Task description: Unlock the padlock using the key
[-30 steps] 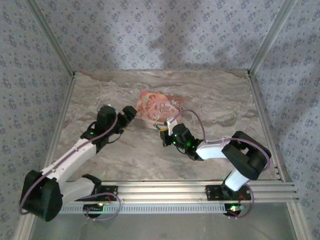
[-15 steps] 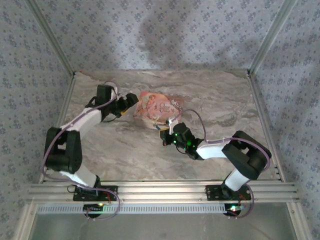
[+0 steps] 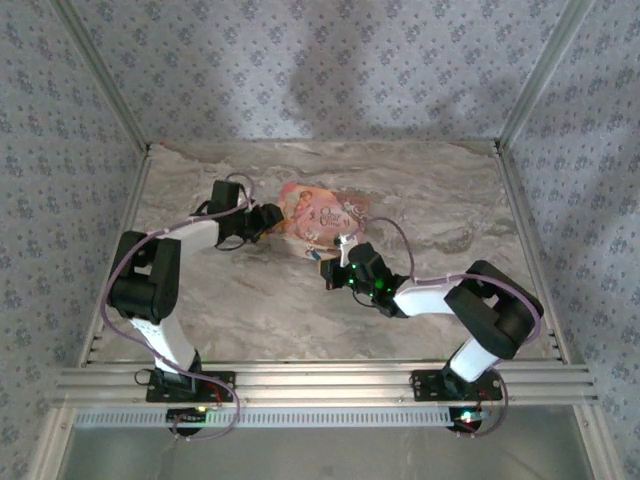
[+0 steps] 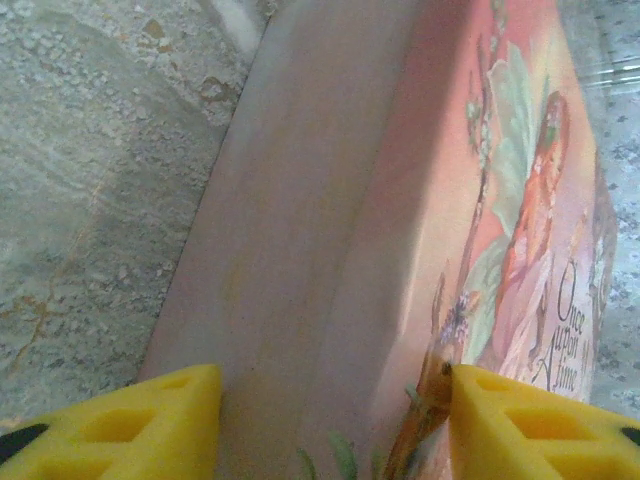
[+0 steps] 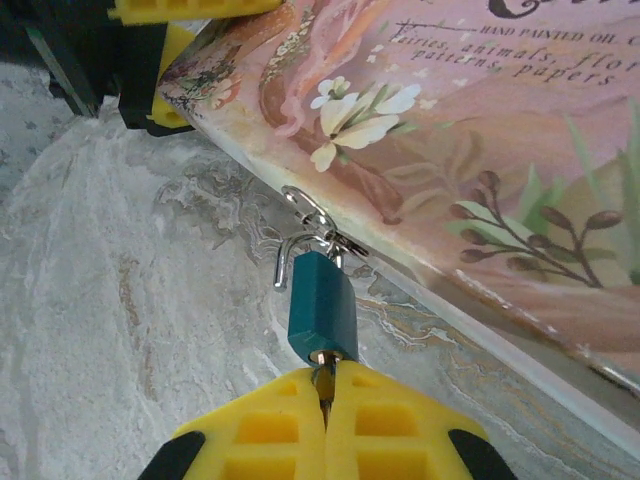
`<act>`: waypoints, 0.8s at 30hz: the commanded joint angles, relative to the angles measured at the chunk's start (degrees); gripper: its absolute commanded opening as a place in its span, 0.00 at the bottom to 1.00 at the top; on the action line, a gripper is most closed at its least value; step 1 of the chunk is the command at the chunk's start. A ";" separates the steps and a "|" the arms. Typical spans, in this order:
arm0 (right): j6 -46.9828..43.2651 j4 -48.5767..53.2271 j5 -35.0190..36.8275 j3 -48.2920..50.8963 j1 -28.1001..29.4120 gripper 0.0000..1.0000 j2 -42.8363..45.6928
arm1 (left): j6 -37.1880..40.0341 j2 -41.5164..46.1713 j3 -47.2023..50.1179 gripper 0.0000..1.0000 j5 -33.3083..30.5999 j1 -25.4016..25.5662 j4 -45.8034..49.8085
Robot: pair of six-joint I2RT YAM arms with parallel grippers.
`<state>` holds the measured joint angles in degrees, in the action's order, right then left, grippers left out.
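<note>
The small blue padlock (image 5: 322,310) is held above the marble by the near edge of the pink illustrated box (image 5: 480,150). Its silvery shackle (image 5: 290,250) has one leg free and hooks the box's clasp. A key sits in the keyhole, and my right gripper (image 5: 325,385) is shut on it; the same gripper (image 3: 335,272) is just in front of the box (image 3: 315,215). My left gripper (image 4: 335,425) is closing on the box's left corner across its thickness, with the side wall (image 4: 300,250) between the yellow fingers. Those fingers (image 5: 190,8) also reach the box from the left in the right wrist view.
The marble tabletop (image 3: 430,200) is walled by patterned panels and aluminium posts (image 3: 530,90). Rails (image 3: 320,380) run along the near edge by the arm bases. Open marble lies right of the box and in front of both grippers.
My left arm folded back and swung its gripper onto the box's left corner. The right gripper has stayed on the key at the padlock.
</note>
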<state>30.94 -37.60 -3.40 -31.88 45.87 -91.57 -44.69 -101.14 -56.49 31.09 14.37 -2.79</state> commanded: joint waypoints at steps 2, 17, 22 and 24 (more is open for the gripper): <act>4.70 2.99 -4.06 -1.06 -1.32 0.00 -0.24 | -7.98 0.70 7.06 0.49 -3.21 1.81 -4.01; 14.61 1.80 -7.77 1.81 -5.98 0.00 0.14 | -27.67 9.61 23.75 0.44 -15.93 10.37 -17.59; 17.61 0.72 -9.57 2.98 -7.54 0.00 -0.37 | -31.03 12.77 26.33 0.44 -20.23 13.19 -17.46; 18.79 -0.19 -11.04 3.33 -8.31 0.00 -0.95 | -31.57 13.72 26.72 0.44 -20.75 13.60 -16.85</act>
<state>46.22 -37.60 -11.79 -29.41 38.00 -91.50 -72.14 -87.50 -32.45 6.72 24.93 -28.18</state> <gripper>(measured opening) 0.061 0.440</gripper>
